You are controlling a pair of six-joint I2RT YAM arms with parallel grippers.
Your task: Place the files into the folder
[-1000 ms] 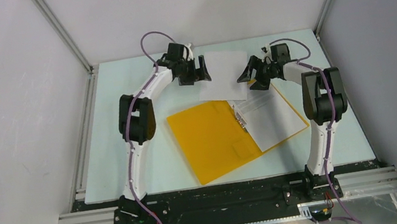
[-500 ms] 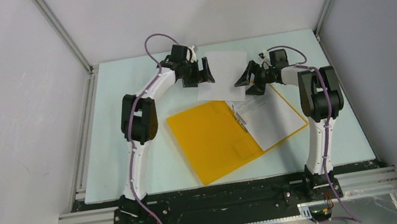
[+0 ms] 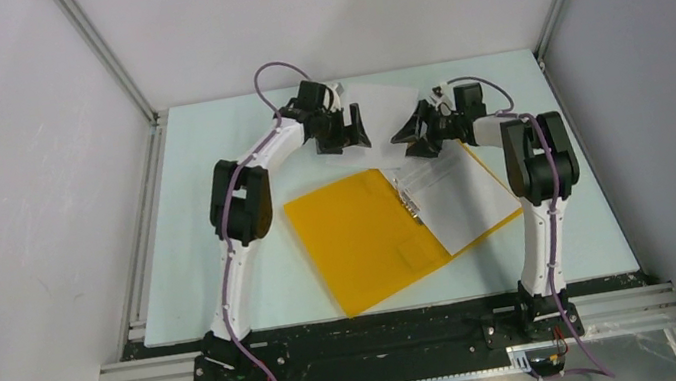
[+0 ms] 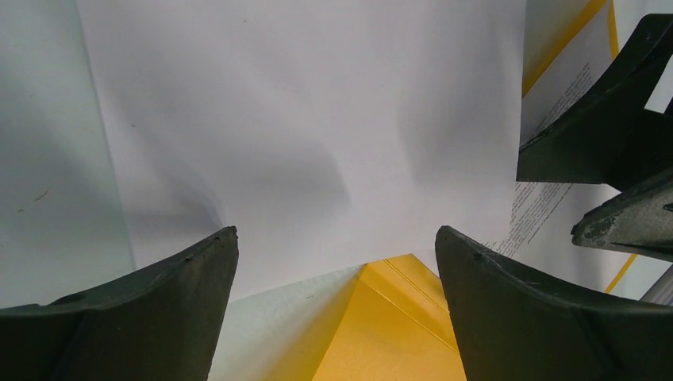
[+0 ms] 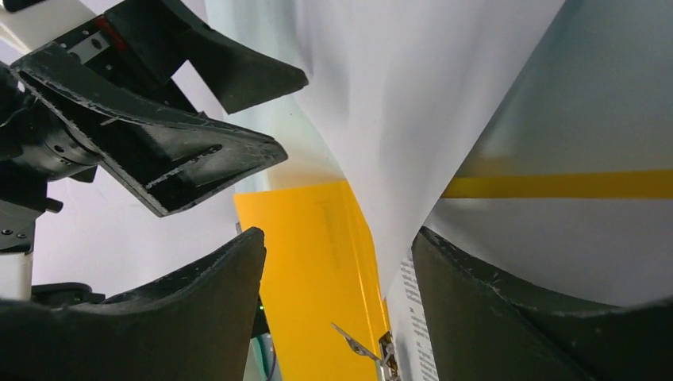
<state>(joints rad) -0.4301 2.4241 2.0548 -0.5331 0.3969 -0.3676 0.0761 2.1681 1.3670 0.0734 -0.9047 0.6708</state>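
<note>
Both my jaw pairs stood released: left gripper (image 4: 335,234) spread over the loose white sheet (image 4: 301,119), right gripper (image 5: 340,234) at its edge. Open orange folder (image 3: 361,233), printed sheet (image 3: 461,197) inside, lay just in front of them.

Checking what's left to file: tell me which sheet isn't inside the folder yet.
The white sheet between the left gripper and right gripper, overlapping the far edge of the folder. The printed sheet lies on the folder's right half.

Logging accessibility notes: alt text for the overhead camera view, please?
An open yellow folder lies on a pale table, printed sheets on its right half. The left gripper and right gripper, jaws open, hang over a loose white sheet behind it.
</note>
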